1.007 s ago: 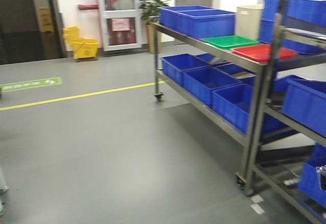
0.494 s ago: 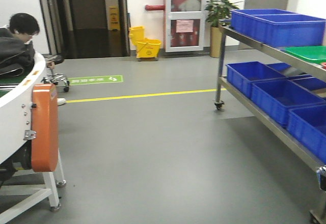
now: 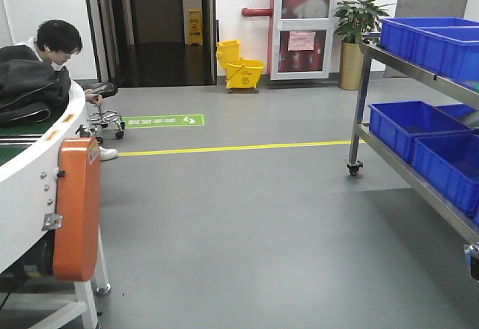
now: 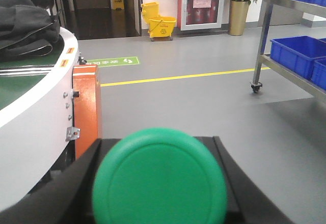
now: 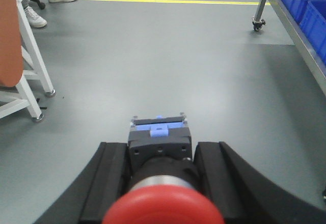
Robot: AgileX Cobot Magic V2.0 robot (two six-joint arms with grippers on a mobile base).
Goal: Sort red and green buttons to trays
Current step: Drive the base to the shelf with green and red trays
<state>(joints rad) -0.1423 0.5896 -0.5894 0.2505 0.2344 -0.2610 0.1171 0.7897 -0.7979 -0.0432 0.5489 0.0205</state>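
So: green button (image 4: 159,175) is pinched in the left pincer (image 4: 159,145) and red button (image 5: 160,170) in the right pincer (image 5: 160,150). Both are carried over bare floor left of the rack (image 3: 408,173), neither dropped off yet. Change over the last second: the front view has swung left off the rack. The green and red trays on its top shelf were in frame; now they're past the right edge, and only the rack's far end with blue crates (image 3: 430,41) shows. Reads to me as the base turning away from the drop-off, so no sorting until it swings back right. Room: wide open floor left of the rack. The conveyor (image 3: 30,187) with its orange guard (image 3: 75,209) sits well left of the rack, with a seated person (image 3: 52,45) behind it. The rack's lower shelf edge is the closest thing to clip on the right.
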